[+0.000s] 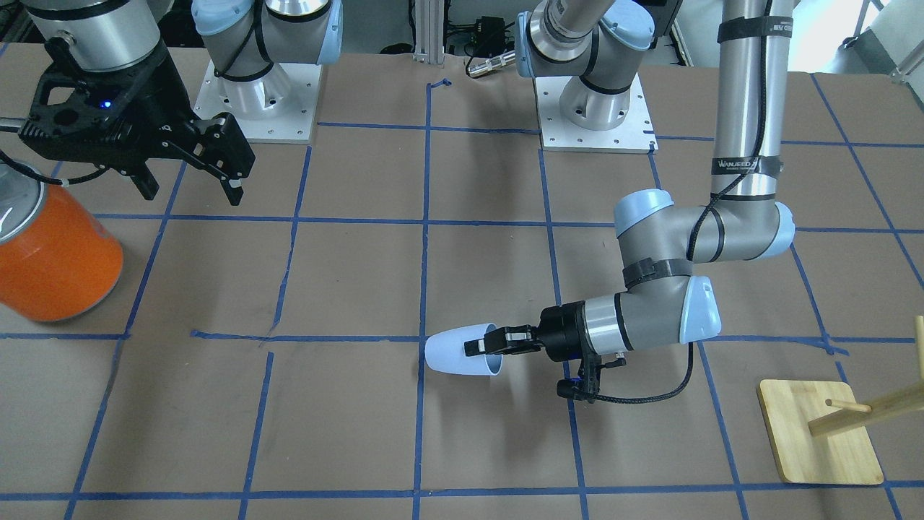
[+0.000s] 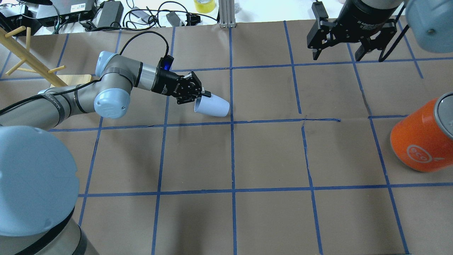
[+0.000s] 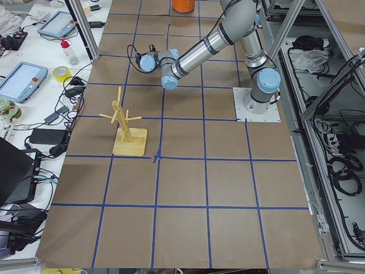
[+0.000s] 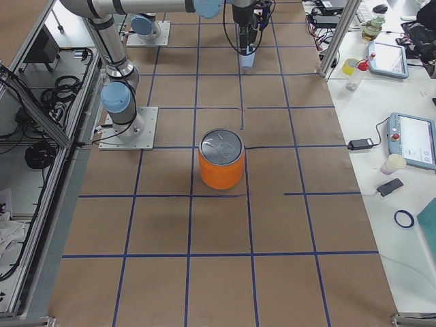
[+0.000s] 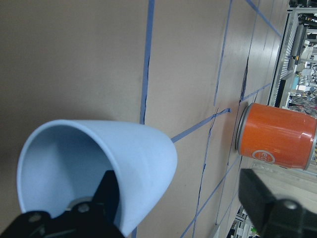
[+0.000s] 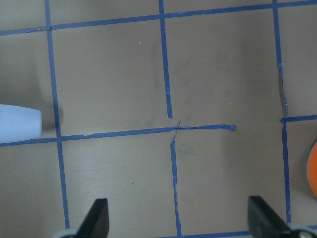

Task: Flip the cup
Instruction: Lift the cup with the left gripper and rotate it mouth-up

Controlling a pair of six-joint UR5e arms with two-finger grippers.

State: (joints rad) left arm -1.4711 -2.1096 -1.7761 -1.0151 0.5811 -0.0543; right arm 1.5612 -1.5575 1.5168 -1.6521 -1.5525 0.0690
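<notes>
We see the cup (image 1: pixel 458 352) lying on its side about midway along the table (image 2: pixel 269 159), nearer the operators' long edge than the robot's edge. Its narrow base points toward the robot's right end and its mouth toward the left end. We cannot tell for certain whether its wall rests on the brown paper or sits just above it.

The left gripper (image 1: pixel 484 345) comes in slanting downward at the mouth. In the left wrist view one finger (image 5: pixel 106 198) reaches just inside the rim. The other finger (image 5: pixel 270 198) is against the cup's outer wall, so the fingers are closed and pinching the wall.

The right gripper (image 1: pixel 191 193) hangs above the table toward the right end. It is well apart from the cup, with its fingers spread wide and nothing between them.

An orange can (image 1: pixel 54 256) with a silver top stands upright near the right end. A wooden peg rack (image 3: pixel 128 128) on a square base stands toward the left end, on the operators' side. Blue tape lines (image 2: pixel 231 156) divide the paper into squares, and the cup's base lies just beside one of them.
</notes>
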